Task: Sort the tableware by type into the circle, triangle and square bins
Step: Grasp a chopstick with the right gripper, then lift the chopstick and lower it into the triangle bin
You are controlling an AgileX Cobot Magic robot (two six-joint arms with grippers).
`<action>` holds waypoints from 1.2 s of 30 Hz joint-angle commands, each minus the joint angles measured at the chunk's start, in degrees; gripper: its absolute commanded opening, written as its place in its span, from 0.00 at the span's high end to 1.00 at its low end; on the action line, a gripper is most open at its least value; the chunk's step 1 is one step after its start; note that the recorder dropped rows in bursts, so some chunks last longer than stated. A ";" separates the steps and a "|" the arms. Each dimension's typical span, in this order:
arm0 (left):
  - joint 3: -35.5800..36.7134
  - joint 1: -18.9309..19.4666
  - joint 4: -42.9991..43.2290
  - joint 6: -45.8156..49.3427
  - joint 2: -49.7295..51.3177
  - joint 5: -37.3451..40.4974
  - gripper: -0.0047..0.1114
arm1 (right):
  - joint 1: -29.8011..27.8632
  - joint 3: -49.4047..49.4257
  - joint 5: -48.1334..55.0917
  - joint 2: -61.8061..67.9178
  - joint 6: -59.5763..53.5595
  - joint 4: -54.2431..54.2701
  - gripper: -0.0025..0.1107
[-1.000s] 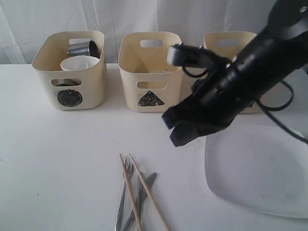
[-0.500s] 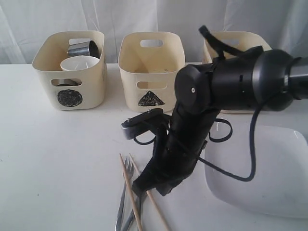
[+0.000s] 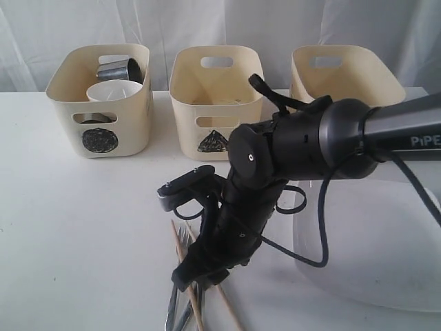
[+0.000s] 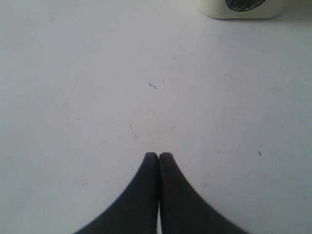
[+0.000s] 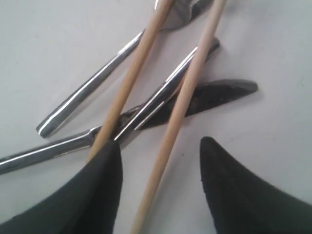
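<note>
Left gripper (image 4: 159,155): fingers clenched together, holding nothing, over open bench (image 4: 73,73). Circle bin (image 3: 100,103) left of triangle bin (image 3: 215,103), holds steel mug (image 3: 118,69), white bowl (image 3: 114,89). In front of triangle bin: two chopsticks (image 5: 127,83) over steel cutlery (image 5: 92,80), flat on bench; free bench front-left of triangle bin. Right gripper (image 5: 160,144) there: fingers released, spread astride one chopstick, contact unclear. Right of triangle bin: third bin (image 3: 344,72), mark hidden by arm; white plate (image 3: 386,255), edge close beside arm.
</note>
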 commanded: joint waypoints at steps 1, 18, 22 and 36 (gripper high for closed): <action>0.18 0.27 -0.55 -0.01 -0.23 1.48 0.96 | 0.09 -0.15 -1.24 0.63 0.05 -0.02 0.56; 0.18 0.27 -0.55 -0.01 -0.23 1.48 0.96 | 0.09 -0.15 1.85 5.01 5.61 -4.72 0.75; 0.18 0.27 -0.55 -0.01 -0.23 1.48 0.96 | 0.09 -0.15 1.67 5.01 6.01 -4.72 0.90; 0.18 0.27 -0.55 -0.01 -0.23 1.48 0.96 | -0.12 -3.94 -0.16 2.81 14.66 -12.29 0.98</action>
